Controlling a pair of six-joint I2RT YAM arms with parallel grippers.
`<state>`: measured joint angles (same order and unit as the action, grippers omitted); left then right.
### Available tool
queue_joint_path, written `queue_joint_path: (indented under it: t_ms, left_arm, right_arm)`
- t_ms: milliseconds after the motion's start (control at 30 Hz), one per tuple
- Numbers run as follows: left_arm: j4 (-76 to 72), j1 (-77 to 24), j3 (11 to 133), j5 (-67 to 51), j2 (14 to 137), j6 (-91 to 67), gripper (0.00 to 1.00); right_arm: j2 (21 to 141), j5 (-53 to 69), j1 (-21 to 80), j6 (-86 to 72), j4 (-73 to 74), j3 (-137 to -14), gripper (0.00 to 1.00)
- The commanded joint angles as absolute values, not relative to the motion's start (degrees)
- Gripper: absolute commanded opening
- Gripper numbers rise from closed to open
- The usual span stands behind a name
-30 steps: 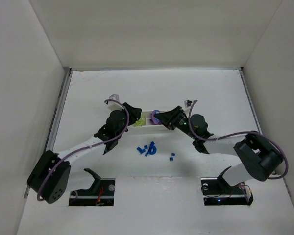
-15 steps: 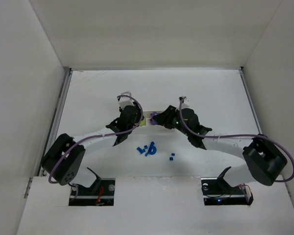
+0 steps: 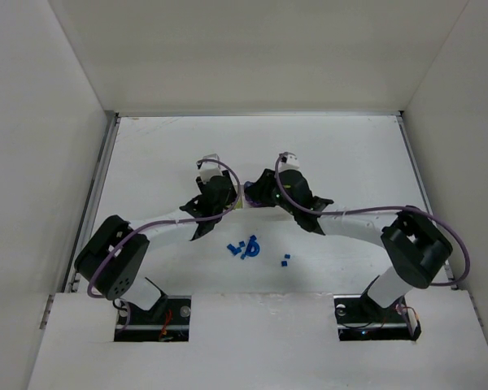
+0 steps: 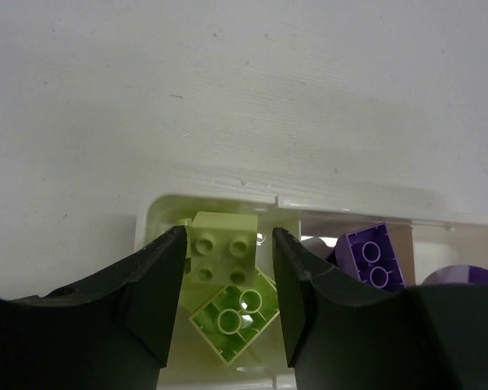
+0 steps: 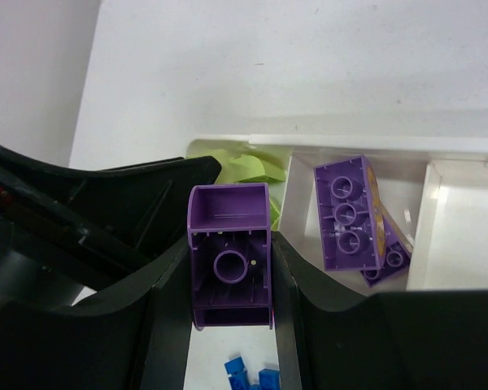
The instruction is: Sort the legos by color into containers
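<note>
The white tray (image 4: pixel 220 197) lies between both grippers, mostly hidden under them in the top view. My left gripper (image 4: pixel 225 237) is open over the tray's left compartment. A yellow-green lego (image 4: pixel 222 246) sits between its fingers with a gap on the right, resting on another yellow-green lego (image 4: pixel 232 321). My right gripper (image 5: pixel 228 244) is shut on a purple lego (image 5: pixel 228 268) just over the tray (image 5: pixel 350 143). Two purple legos (image 5: pixel 348 213) lie in the middle compartment. Several blue legos (image 3: pixel 245 248) lie on the table nearer the arm bases.
Two blue legos lie apart to the right of the blue cluster. The tray's right compartment (image 5: pixel 464 231) holds nothing. White walls enclose the table on the left, right and back. Both arms meet close together over the tray.
Both arms have moved lower over the tray. The left jaws have widened and let go of the yellow-green lego. The right gripper stays shut on the purple lego.
</note>
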<state>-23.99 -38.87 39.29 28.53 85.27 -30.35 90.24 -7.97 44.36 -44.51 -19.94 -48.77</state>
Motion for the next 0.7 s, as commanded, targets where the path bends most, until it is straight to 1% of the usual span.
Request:
queue_joint_path:
  t_ms: [0,100,467,667]
  left_arm:
    - [-25.8,-38.6,39.3,29.6,82.2,-29.4,0.46]
    - [-25.9,-38.4,38.4,29.3,80.5,-29.5,0.49]
    - [-25.1,-37.7,32.7,28.4,69.2,-32.3,0.49]
    - [-24.3,-37.7,30.1,26.6,65.5,-34.5,0.48]
  right_arm:
    - [91.8,-11.2,45.8,-41.8,-18.6,-53.0,0.32]
    - [93.8,-12.4,46.4,-41.1,-17.4,-54.8,0.32]
    - [98.6,-17.2,48.1,-38.6,-13.0,-59.6,0.34]
    - [100.5,-19.9,48.4,-37.2,-9.1,-61.8,0.34]
